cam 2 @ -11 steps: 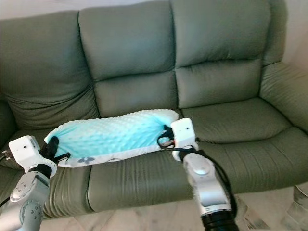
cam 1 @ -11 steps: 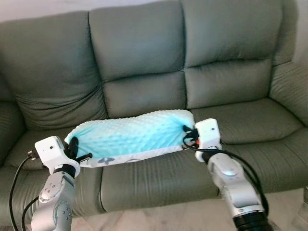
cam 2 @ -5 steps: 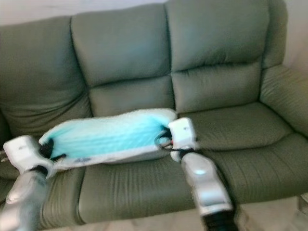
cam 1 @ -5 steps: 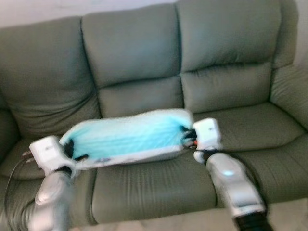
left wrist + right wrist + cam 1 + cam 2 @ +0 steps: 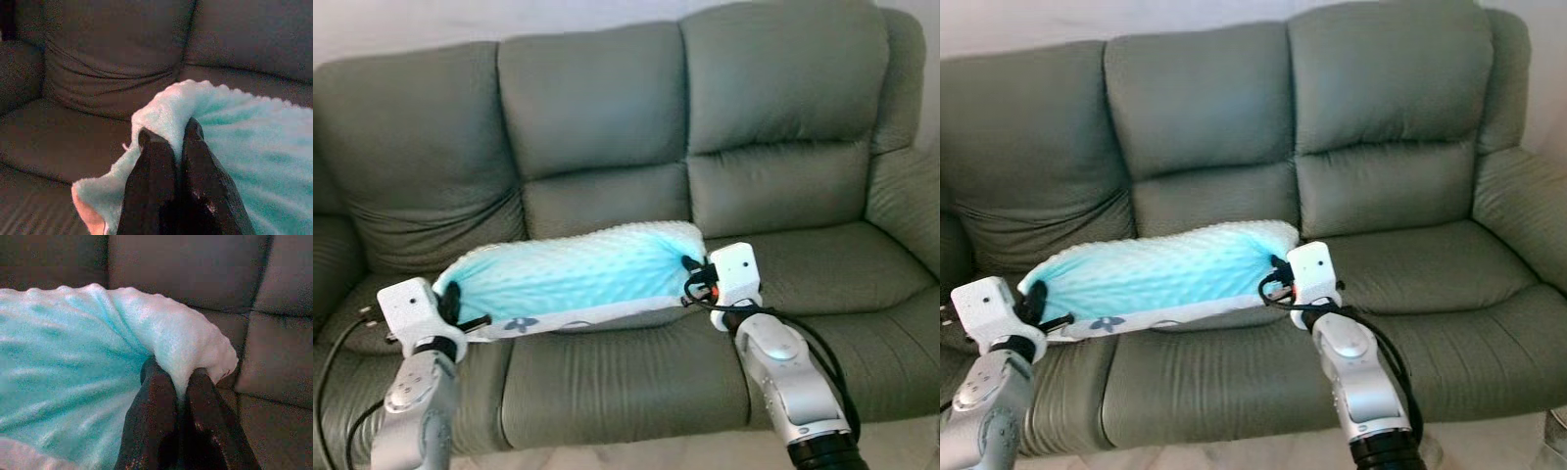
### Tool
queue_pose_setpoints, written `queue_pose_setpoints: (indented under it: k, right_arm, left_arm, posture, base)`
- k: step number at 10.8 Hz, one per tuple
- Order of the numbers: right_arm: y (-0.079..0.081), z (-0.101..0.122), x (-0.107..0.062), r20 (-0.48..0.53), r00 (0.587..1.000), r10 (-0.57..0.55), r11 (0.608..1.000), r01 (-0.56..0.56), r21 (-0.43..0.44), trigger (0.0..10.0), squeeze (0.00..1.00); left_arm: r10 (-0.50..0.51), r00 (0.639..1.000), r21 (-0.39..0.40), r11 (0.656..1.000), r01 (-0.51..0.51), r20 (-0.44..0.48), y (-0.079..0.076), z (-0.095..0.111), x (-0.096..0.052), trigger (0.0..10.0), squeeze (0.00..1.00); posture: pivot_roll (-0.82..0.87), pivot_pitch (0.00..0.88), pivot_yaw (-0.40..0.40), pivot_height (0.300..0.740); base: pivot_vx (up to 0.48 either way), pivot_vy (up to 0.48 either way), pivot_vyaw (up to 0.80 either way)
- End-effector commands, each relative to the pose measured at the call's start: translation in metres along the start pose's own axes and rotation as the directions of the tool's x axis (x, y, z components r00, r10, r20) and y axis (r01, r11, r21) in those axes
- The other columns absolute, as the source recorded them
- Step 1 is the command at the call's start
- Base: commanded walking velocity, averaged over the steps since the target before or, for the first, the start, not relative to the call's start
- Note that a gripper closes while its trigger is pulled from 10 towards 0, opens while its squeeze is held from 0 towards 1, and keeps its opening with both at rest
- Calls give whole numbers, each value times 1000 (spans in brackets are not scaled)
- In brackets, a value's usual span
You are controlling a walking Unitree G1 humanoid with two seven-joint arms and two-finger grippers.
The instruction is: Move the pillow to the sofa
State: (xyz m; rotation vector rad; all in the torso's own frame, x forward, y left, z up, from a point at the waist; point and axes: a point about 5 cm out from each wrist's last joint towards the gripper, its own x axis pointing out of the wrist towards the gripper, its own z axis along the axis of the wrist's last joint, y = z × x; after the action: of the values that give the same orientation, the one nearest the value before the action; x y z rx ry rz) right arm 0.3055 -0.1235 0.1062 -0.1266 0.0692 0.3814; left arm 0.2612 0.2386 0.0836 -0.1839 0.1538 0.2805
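- The pillow, pale turquoise with a white edge, is stretched lengthwise in front of the sofa, before the left and middle seat cushions.
- Carrying isn't done: the pillow is still held up in the air in front of the sofa.
- What appears left is bringing it over the seat, lowering it and letting go at both ends.
- The left gripper has its two black fingers pinched together on a fold of fabric at the pillow's left end, in front of the left seat cushion.
- The right gripper is likewise clamped on the pillow's right end, in front of the seam between the middle and right cushions.
- Both silver arms reach forward and up from the bottom of the head views, spread about as wide as the pillow is long.
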Motion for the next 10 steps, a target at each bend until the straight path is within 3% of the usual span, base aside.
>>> queue_pose_setpoints:
  k: [1, 3, 4, 8, 10]
  right_arm:
    - [-1, -6, 0, -11, 1000, -9, 1000, 9, -1, 10000, 0]
    - [-9, -20, -3, -74, 996, -51, 999, 52, 10, 10000, 0]
    - [-10, -24, -6, -82, 995, -56, 998, 57, 12, 10000, 0]
    - [-4, -30, -17, -79, 993, -86, 995, 90, 44, 10000, 0]
    - [0, -28, -20, -58, 993, -101, 993, 104, 47, 10000, 0]
  left_arm:
    - [-6, 1000, 50, 999, 7, -12, 7, -8, -1, 10000, 0]
    - [-50, 993, 70, 996, 58, -104, 10, -41, -8, 10000, 0]
    - [-69, 990, 69, 995, 78, -125, 4, -50, -6, 10000, 0]
    - [-208, 973, 78, 973, 216, -105, -35, -58, 3, 10000, 0]
    - [-220, 971, 65, 972, 227, -98, -45, -61, 6, 10000, 0]
  posture:
    - [-207, 35, 109, 740]
    - [-211, 48, 114, 740]
    - [-221, 60, 116, 740]
    - [-216, 142, 155, 740]
    - [-210, 206, 182, 740]
  base:
    - [0, 0, 0]
    - [0, 0, 0]
    - [0, 0, 0]
    - [0, 0, 0]
    - [0, 0, 0]
